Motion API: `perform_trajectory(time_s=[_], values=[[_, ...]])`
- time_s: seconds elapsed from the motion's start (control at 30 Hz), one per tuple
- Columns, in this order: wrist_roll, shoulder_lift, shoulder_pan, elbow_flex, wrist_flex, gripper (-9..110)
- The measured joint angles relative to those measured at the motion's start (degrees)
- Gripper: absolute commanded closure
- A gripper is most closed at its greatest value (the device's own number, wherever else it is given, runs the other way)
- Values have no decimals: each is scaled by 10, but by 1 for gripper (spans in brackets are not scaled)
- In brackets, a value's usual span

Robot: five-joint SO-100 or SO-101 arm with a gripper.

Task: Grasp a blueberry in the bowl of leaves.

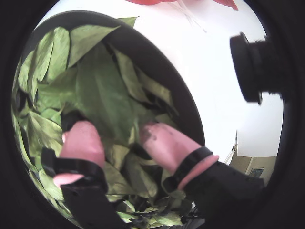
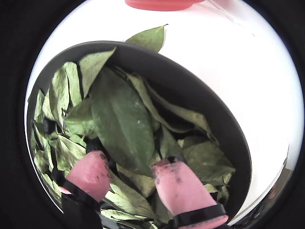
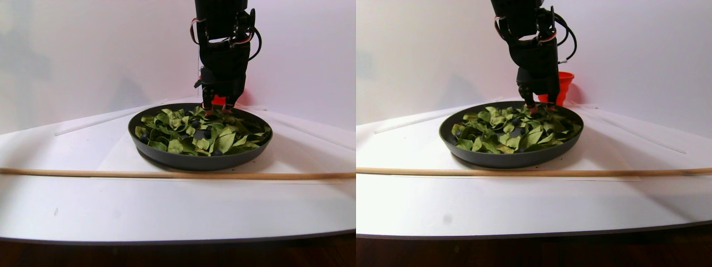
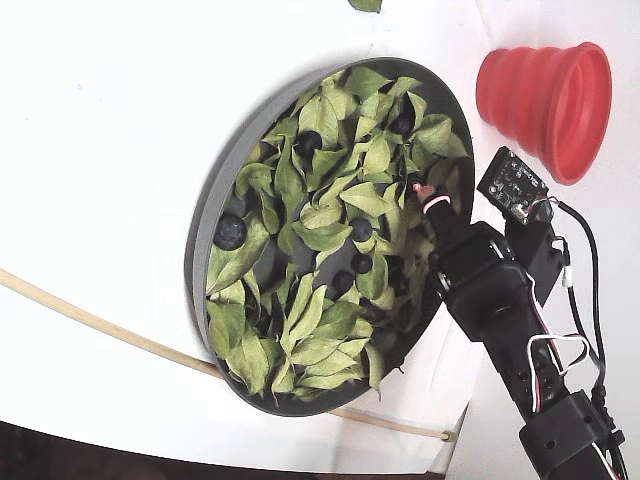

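The table (image 4: 120,90) carries one bowl (image 4: 215,200), wide and dark, with one red cup (image 4: 545,95) just beyond its rim at the upper right of the fixed view, and one thin wooden rod (image 3: 167,174) lying across the near side in the stereo pair. One stray leaf (image 2: 150,37) sits outside the bowl's far rim. The leaves (image 4: 330,215) are too many to count. Berries (image 4: 229,231) — roughly seven dark ones show among them in the fixed view, the largest at the left edge.

The step in hand looks like the reach into the bowl. The tool (image 1: 114,133) is down at the right-hand rim, its pink fingertips (image 2: 90,171) parted with only leaves between them — it holds nothing. No berry shows in that gap in either wrist view, so the next move likely calls for shifting toward a visible berry before closing.
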Motion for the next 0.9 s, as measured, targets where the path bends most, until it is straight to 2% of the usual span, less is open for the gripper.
perform_trajectory(time_s=[0.9], values=[[60,2,-16,-6,8,84]])
